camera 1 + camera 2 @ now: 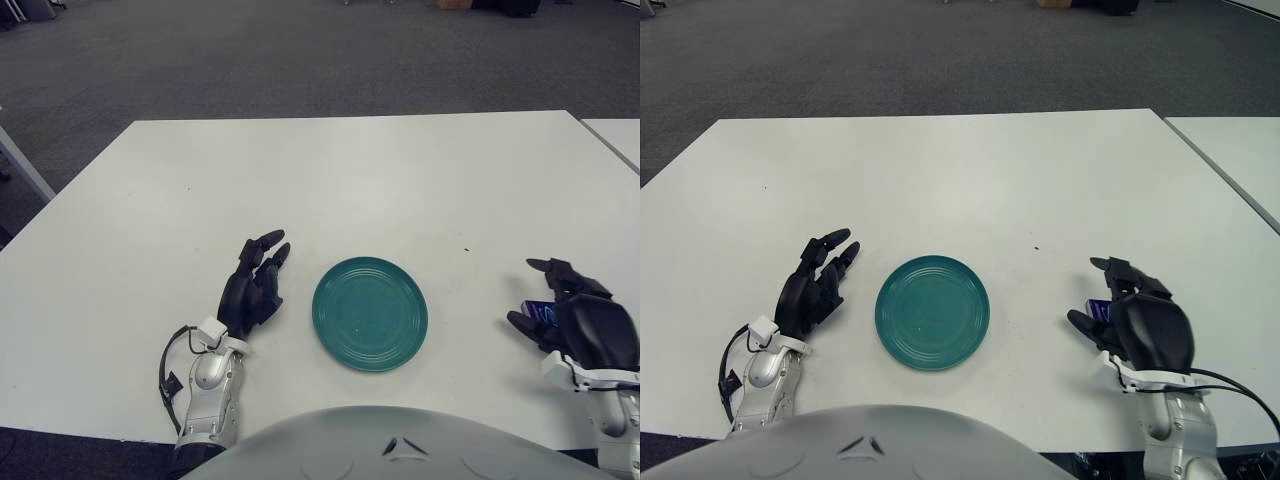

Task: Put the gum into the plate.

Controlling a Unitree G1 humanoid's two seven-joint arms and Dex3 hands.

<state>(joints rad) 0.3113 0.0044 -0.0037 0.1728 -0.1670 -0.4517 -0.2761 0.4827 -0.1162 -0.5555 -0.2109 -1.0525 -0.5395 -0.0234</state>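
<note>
Grey carpet fills the room behind your white counter [330,180], and a second white surface [615,135] edges in at 2 o'clock. Your teal plate [370,313] sits flat near the counter's front edge, about centre, with nothing on it.

At 3 o'clock from the plate, well apart from it, your right hand [1130,325] is low over the gum [537,312], a small blue pack of which only a sliver shows between thumb and fingers [550,268]. The fingers arch over the pack's far side and the thumb lies on its near side, partly spread. You cannot tell from either view whether they actually touch or grip the pack; most of it is hidden under the palm.

At 9 o'clock from the plate, just beside its rim but apart from it, your left hand [252,290] shows palm down, fingers loosely extended toward 1 o'clock, holding nothing.
</note>
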